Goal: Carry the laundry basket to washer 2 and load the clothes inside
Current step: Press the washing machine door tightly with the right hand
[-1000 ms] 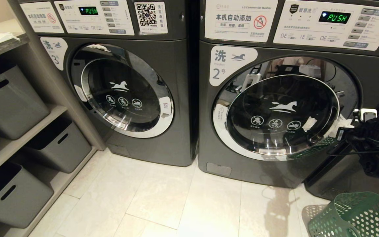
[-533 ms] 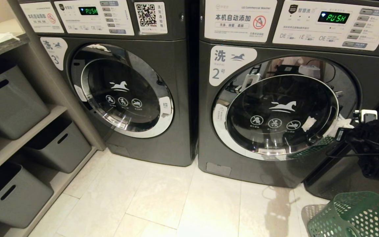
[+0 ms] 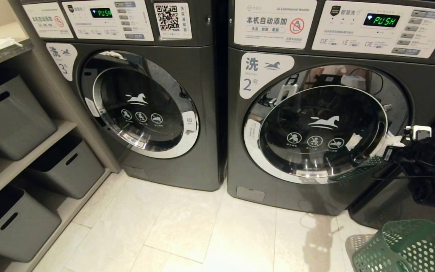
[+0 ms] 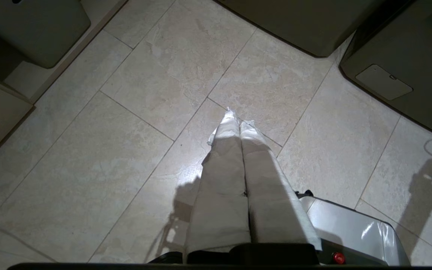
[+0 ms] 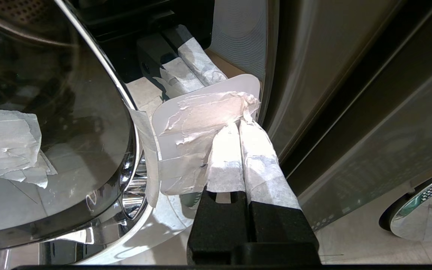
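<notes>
One dark green laundry basket (image 3: 410,247), plastic and dotted with round holes, stood nearest on the pale tiled floor (image 3: 187,230) at the right. The left hand (image 4: 238,123) hung above the bare tiles, its two cloth-wrapped fingers clenched together on nothing. Farther on, the right hand (image 5: 240,125) reached level to the white taped pull tab (image 5: 204,112) at the door edge of washer 2 (image 3: 315,128), fingers pressed shut, tips touching the tab. Two dark grey washers with round chrome-rimmed glass doors stood side by side; washer 3 (image 3: 142,105) was left. Four grey storage bins (image 3: 11,113) sat on shelves.
</notes>
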Robot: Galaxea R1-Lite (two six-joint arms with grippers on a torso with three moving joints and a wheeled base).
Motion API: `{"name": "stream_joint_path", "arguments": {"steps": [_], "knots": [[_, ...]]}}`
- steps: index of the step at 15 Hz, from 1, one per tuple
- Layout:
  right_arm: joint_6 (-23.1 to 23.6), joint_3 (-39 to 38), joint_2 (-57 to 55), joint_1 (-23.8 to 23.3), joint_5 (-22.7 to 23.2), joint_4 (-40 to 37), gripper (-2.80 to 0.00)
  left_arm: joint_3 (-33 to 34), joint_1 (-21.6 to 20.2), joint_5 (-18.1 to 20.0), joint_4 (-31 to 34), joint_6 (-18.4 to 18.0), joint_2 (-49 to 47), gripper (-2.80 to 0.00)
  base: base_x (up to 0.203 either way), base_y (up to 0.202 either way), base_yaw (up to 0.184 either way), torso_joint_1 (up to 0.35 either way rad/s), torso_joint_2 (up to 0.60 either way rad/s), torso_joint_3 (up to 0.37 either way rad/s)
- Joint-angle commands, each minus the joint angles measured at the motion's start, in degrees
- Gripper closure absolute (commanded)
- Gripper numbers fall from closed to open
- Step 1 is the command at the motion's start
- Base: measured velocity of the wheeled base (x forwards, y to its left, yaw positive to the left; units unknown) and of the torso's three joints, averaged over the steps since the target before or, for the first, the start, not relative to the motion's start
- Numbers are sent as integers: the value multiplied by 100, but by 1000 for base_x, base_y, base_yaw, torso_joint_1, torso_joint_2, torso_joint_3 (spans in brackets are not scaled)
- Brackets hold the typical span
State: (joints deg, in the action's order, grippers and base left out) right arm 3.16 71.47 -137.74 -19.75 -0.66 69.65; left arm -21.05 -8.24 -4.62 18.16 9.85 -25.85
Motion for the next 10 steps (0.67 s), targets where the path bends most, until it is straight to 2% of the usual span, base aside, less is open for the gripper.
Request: {"name": "stream_joint_path", "arguments": {"steps": [1,10], "knots": [[18,5,-14,50,22,22,0,5,-2,-4,12,8,54,0,0,0,0,0,0,0],[66,31,71,34,4,-20,0,22,-2,-4,108,8,221,0,0,0,0,0,0,0]]}}
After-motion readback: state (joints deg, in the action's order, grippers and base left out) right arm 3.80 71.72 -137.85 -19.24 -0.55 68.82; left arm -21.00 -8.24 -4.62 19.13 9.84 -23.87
